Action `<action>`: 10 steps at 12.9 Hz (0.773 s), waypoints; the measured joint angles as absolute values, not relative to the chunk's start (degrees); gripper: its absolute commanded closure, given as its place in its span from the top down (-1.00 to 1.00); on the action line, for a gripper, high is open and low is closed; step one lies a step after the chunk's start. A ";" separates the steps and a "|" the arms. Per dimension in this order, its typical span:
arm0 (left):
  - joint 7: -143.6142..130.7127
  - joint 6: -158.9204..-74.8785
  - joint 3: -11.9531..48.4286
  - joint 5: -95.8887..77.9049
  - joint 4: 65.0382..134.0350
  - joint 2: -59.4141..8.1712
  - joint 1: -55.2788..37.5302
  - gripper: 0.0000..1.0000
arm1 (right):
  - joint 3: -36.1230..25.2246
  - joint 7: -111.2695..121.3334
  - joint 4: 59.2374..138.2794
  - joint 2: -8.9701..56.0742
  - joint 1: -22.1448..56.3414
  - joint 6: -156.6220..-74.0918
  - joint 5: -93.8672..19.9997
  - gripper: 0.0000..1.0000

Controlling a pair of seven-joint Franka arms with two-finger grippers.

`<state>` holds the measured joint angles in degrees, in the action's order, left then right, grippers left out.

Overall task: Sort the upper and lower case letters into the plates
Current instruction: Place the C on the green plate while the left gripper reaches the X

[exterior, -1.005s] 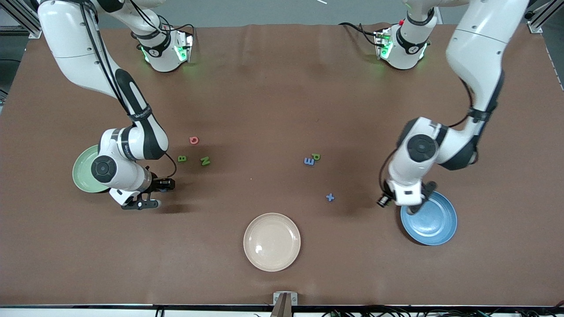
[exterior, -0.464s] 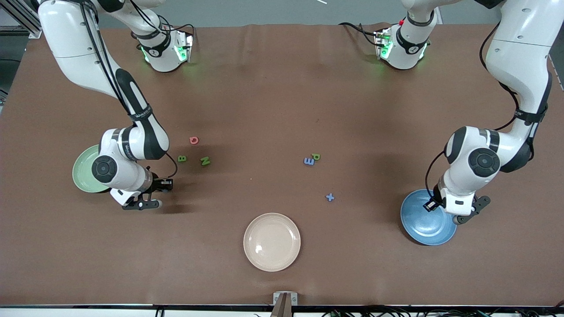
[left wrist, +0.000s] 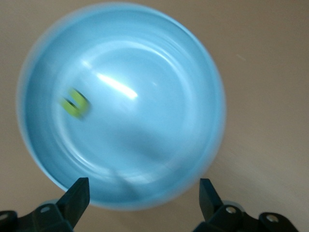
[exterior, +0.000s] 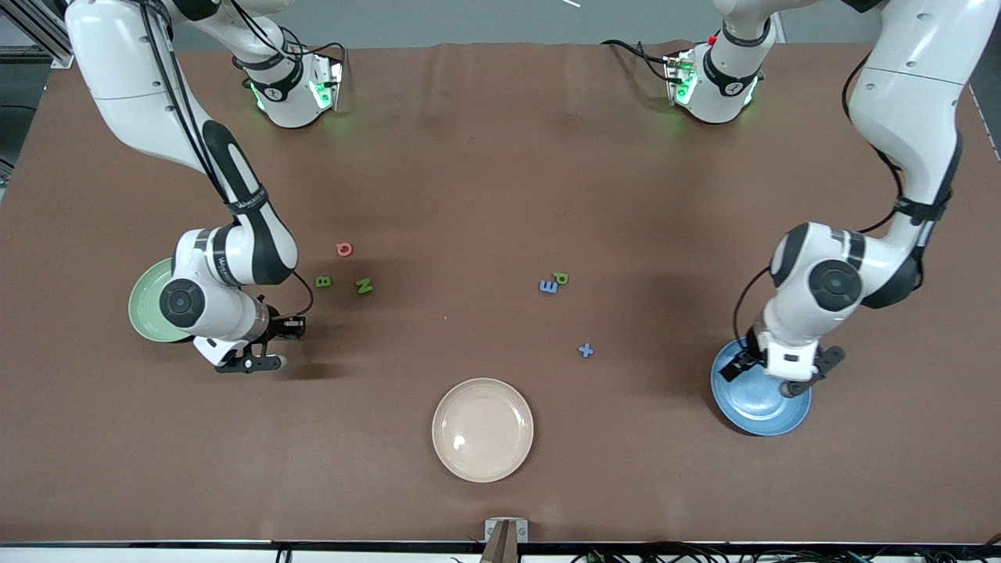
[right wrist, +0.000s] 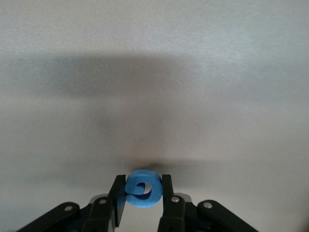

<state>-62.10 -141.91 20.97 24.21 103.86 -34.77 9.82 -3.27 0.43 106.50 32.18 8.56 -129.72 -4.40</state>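
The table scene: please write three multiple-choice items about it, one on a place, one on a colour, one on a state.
1. What is the left end effector over?
A. the cream plate
B. the blue plate
C. the green plate

2. What colour is the letter held by the right end effector?
A. red
B. green
C. blue

3. How does the left end effector stand?
A. open and empty
B. shut on a letter
C. shut on the plate rim

Answers:
1 B: it hangs over the blue plate, which fills the left wrist view, with a green letter lying in it.
2 C: the right wrist view shows a blue letter pinched between its fingers.
3 A: its fingers stand wide apart with nothing between them.
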 measured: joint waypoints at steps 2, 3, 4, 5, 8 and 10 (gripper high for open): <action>-69.92 -141.91 21.08 24.21 103.11 -34.98 4.56 1.00 | -4.04 1.81 105.38 26.14 7.05 -120.53 -3.64 -0.62; -73.13 -141.89 21.06 24.21 102.43 -35.42 2.05 0.99 | -4.31 4.06 105.32 22.55 5.21 -116.54 -2.77 -0.62; -76.01 -141.87 21.02 24.21 101.39 -36.29 -0.15 0.99 | -4.44 7.33 105.49 19.51 2.43 -113.89 -1.82 -0.62; -78.34 -141.89 21.00 24.21 99.91 -37.54 -2.02 0.98 | -4.55 11.89 105.82 17.47 -1.11 -112.79 -1.06 -0.62; -82.34 -141.90 20.85 23.98 94.47 -41.94 -6.95 0.86 | -4.80 27.23 106.93 17.16 -12.37 -114.83 -0.78 -0.62; -85.30 -141.90 20.60 23.39 90.86 -45.08 -9.94 0.71 | -4.78 34.14 107.90 18.10 -17.29 -118.78 -0.78 -0.62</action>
